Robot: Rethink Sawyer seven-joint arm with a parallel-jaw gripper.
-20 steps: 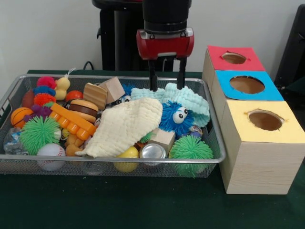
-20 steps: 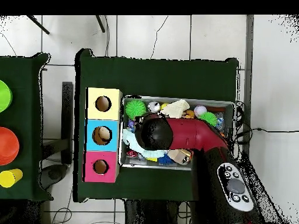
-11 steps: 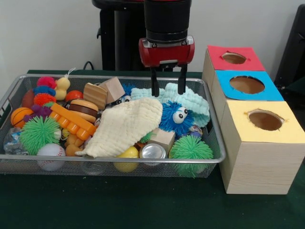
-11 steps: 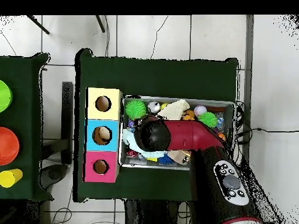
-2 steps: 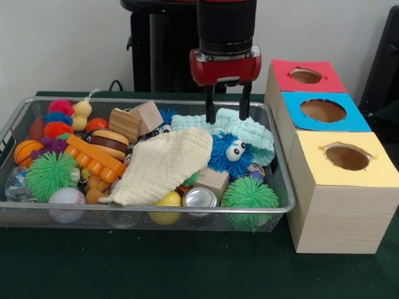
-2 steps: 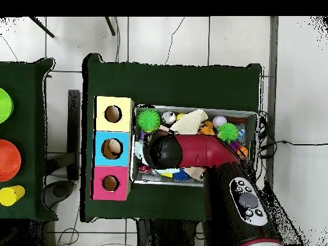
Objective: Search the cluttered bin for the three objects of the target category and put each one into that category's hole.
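Wall (image 5: 62, 43): plain, pale, off-white.
Floor (image 6: 173, 41): light tiles with dark grout lines; black cables trailing across it.
Tabletop (image 6: 179, 80): dark green covering.
Second table (image 6: 29, 83): same green covering, well apart at one side, carrying a green disc (image 6: 4, 106), an orange disc (image 6: 8, 160) and a yellow cup (image 6: 9, 195).

The arm hangs vertical, its tool (image 5: 227, 116) open, empty.

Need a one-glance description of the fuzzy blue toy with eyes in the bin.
Look in the wire mesh bin, right half, just left of the yellow-topped box. The blue fuzzy toy sits between the cream cloth and the mint cloth. Another one with googly eyes is farther back, partly hidden by the cream cloth.
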